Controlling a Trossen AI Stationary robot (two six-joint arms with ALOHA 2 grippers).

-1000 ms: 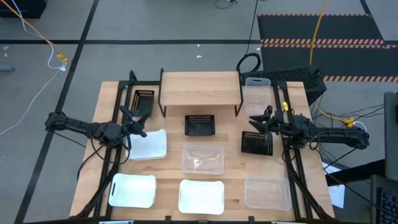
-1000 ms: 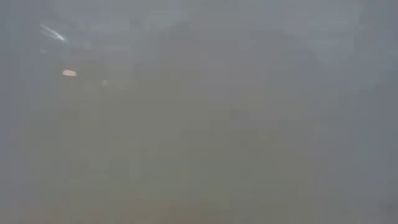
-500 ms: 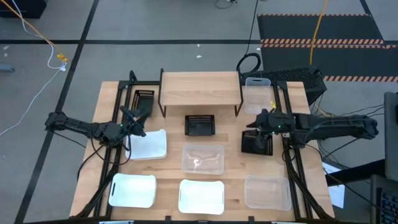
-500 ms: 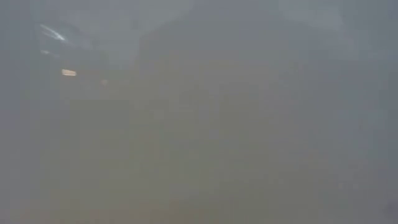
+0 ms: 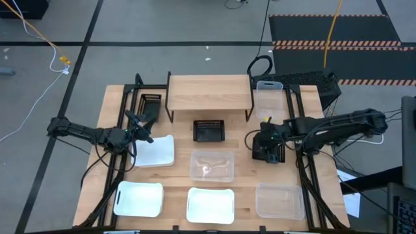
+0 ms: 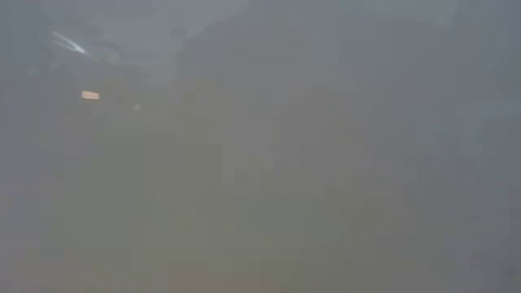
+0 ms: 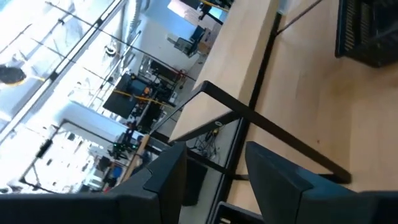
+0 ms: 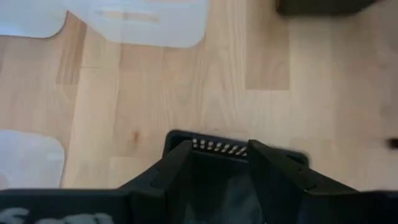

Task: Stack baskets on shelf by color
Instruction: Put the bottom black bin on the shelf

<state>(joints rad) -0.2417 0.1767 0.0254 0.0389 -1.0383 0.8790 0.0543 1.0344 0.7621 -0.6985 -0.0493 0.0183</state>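
High view: the right gripper [image 5: 265, 144] sat over a black basket [image 5: 270, 153] at centre right, below the shelf [image 5: 209, 92], probably positioned to lift it. The left gripper [image 5: 135, 127] waited at centre left; its fingers were partly open.

Low view: nothing was discernible.

Right wrist view: the fingers [image 8: 171, 167] were parted, above the basket.

No legible writing was visible.
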